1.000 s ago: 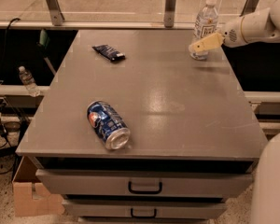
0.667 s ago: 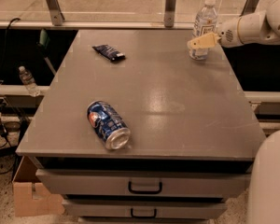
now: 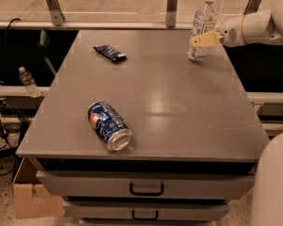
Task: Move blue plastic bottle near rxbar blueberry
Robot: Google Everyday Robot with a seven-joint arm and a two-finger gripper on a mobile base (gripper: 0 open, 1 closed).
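The blue plastic bottle [image 3: 202,20] is clear with a white cap and a white label. It stands upright at the table's far right corner. My gripper [image 3: 203,40] comes in from the right on a white arm [image 3: 254,28] and sits at the bottle's lower half, its cream tip in front of the bottle. The rxbar blueberry [image 3: 110,53] is a small flat dark navy wrapper. It lies on the far left part of the table, well apart from the bottle.
A blue soda can [image 3: 109,126] lies on its side near the table's front left. The grey table [image 3: 179,107] has drawers below. A small bottle [image 3: 27,81] stands off the table at left. A cardboard box [image 3: 30,199] sits on the floor.
My gripper has moved slightly left and up along the bottle. The bottle's top has shifted a little left. The can and the bar have not moved.
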